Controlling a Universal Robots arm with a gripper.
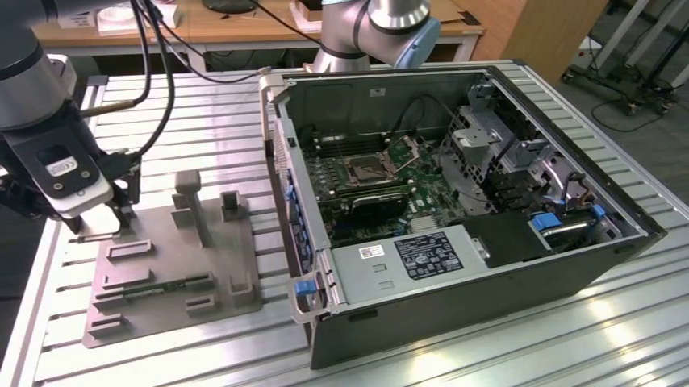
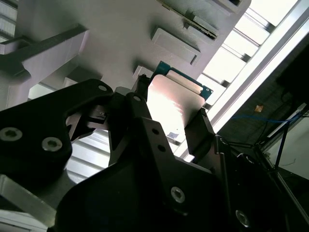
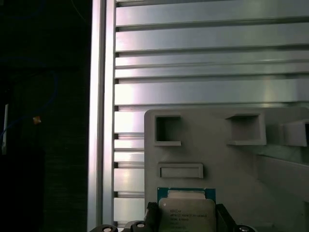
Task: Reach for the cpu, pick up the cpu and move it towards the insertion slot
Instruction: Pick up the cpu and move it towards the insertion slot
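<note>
1. While my fingers (image 2: 202,129) pinch the cpu (image 2: 176,101) by two opposite edges, the hold looks thin; I judge that a jolt could let the flat chip slip or tilt.
2. The cpu is at a corner of the grey tray (image 3: 217,145), close to the tabletop (image 1: 161,97) edge; I cannot tell whether it has cleared the tray, and a drop could send it overboard.
3. Well apart, the insertion slot (image 1: 369,168) lies inside the open computer case (image 1: 431,310), whose raised wall stands between; a low path could clip it.
</note>
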